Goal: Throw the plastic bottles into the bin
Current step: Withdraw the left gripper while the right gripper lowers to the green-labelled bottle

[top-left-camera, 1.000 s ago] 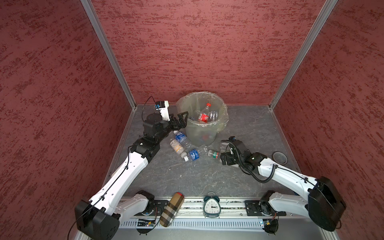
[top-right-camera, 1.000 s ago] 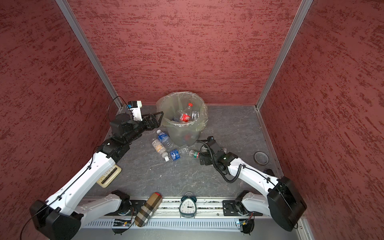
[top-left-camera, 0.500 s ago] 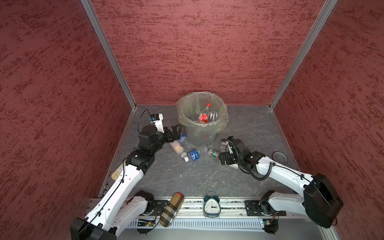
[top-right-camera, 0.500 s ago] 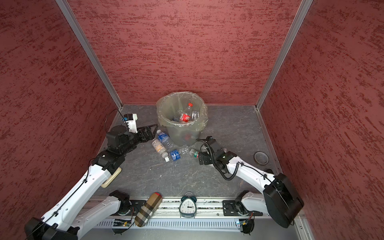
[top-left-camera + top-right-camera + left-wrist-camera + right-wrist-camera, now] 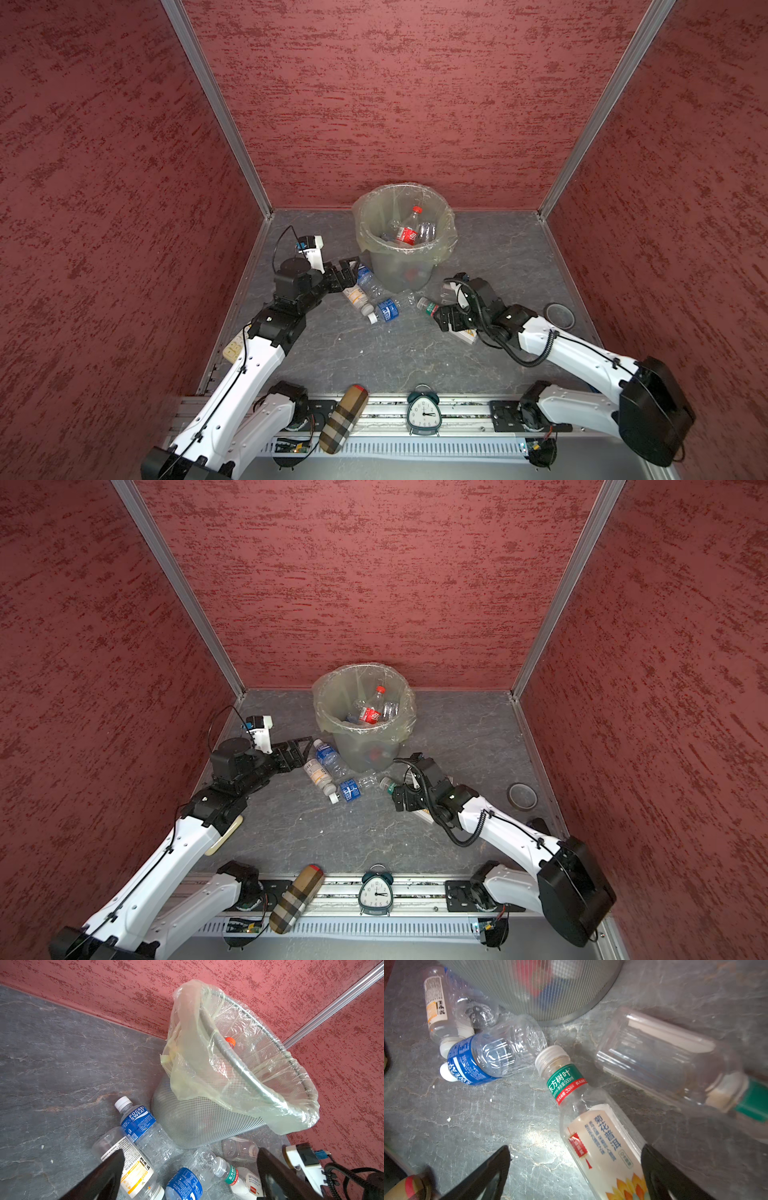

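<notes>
Five plastic bottles are left on the tabletop, a few were put in the bin, and the left end effector and right end effector are opened wide, nothing held.

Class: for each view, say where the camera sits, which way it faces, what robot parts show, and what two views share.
Both top views: high over the front rail, looking down at the bin; left gripper and right gripper showing.
Left wrist: on the left arm, facing the bin; open fingers show.
Right wrist: low over the floor, facing the tea bottle; open fingers show.
Wrist views share the tea bottle.
</notes>
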Available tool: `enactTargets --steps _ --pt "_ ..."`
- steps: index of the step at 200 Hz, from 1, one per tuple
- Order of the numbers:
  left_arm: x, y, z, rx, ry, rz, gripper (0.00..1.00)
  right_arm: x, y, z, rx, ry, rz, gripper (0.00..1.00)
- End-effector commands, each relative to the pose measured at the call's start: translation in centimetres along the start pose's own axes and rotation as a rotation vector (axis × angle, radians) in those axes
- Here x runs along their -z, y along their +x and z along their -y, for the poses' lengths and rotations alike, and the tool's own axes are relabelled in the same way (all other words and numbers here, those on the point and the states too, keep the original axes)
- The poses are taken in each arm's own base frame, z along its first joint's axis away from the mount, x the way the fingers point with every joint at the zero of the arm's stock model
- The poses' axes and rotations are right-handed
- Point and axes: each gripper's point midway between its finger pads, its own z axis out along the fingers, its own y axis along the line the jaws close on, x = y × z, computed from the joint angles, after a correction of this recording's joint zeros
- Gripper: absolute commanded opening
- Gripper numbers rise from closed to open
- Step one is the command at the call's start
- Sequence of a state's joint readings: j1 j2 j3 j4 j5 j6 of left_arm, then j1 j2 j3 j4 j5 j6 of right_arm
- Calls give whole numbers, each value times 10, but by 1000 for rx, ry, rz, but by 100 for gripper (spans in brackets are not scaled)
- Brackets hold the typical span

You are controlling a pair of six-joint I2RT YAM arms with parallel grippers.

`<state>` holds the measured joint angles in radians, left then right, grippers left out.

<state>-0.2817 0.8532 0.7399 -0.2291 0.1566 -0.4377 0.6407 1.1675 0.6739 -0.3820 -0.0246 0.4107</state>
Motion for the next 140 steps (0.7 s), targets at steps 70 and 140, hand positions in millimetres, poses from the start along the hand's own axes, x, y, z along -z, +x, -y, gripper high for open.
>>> enactTargets --steps 70,140 --pt "9 19 -13 13 -16 -42 99 -24 -3 7 37 62 -45 99" --pt "9 32 -26 45 -28 -58 99 -22 15 -12 23 -51 -107 99"
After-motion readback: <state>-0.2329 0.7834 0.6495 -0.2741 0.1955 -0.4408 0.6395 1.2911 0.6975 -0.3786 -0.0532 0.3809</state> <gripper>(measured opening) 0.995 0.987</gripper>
